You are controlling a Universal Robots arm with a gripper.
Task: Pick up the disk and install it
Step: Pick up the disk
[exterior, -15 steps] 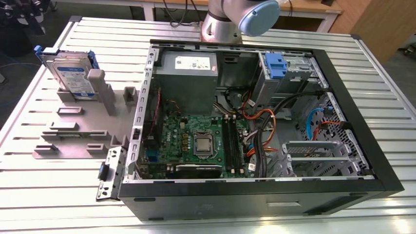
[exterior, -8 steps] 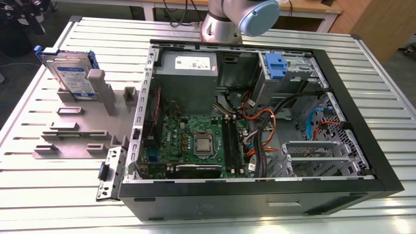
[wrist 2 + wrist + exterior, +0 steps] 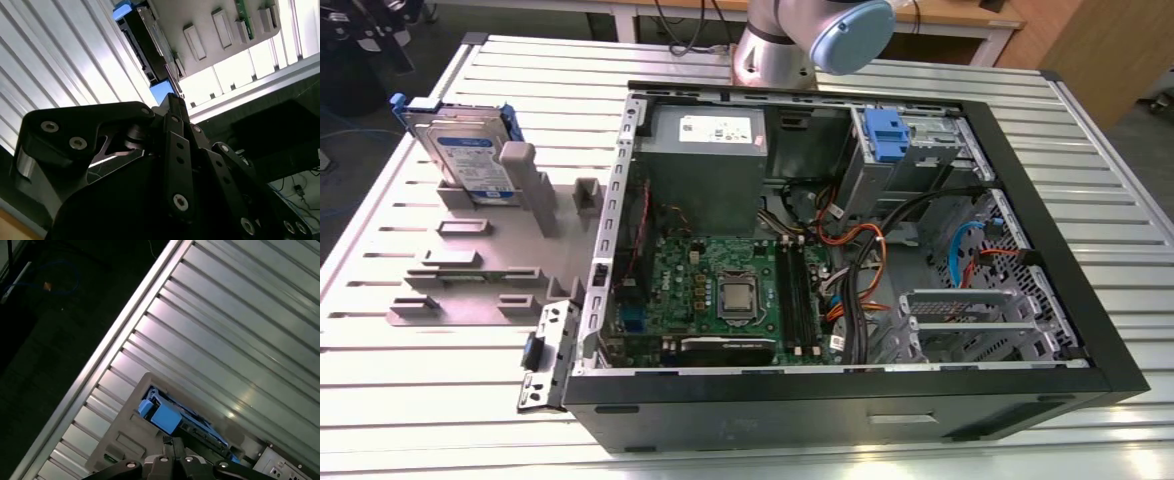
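Nearest you, in the second wrist view, the black linkage gripper [image 3: 172,100] hangs over the ribbed aluminium table [image 3: 60,60]. It is closed together, and you see nothing in it. Beyond it, the silver hard-drive disk in blue plastic rails [image 3: 145,42] stands on edge in its grey plastic holder [image 3: 480,275], beside the open black computer case [image 3: 787,410]. By the look of it, pick-up and installation are both left to do.
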